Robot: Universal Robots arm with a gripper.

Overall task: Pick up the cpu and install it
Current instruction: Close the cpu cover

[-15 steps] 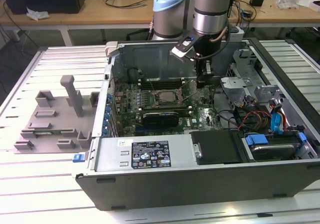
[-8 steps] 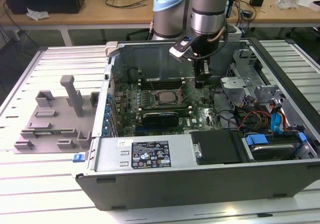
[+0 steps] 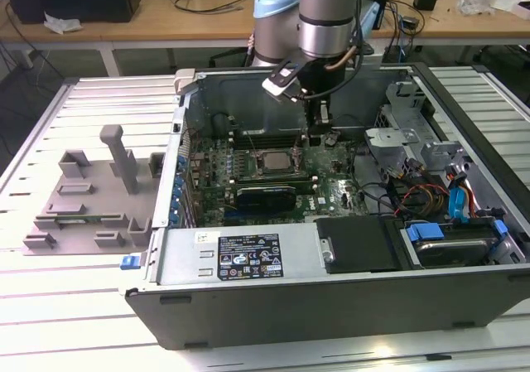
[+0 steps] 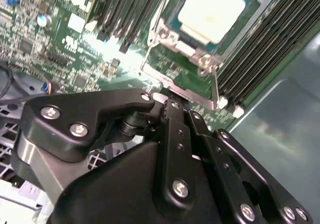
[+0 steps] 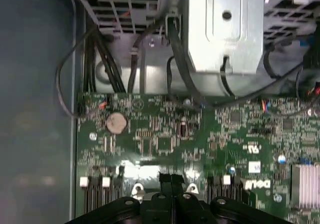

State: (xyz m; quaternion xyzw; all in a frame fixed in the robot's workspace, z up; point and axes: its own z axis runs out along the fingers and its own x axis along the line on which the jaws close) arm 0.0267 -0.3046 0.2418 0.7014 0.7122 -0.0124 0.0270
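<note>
The cpu (image 3: 272,162) lies flat in the motherboard socket inside the open computer case, its pale silver top facing up. In the second wrist view the cpu (image 4: 212,14) sits within the metal socket frame, with a thin metal lever (image 4: 215,87) running along one side. My gripper (image 3: 298,155) hangs low over the board just beside the socket, toward the exterior view's right. Its black fingers are pressed together with nothing between them, as both wrist views show (image 4: 170,100) (image 5: 172,180). The tips are close to the end of the lever.
A grey plastic tray (image 3: 87,198) with raised blocks lies on the slatted table at the exterior view's left. The case walls (image 3: 331,293), drive cage (image 3: 397,136) and cable bundle (image 3: 414,194) stand clear of the socket. Memory slots (image 4: 270,39) flank it.
</note>
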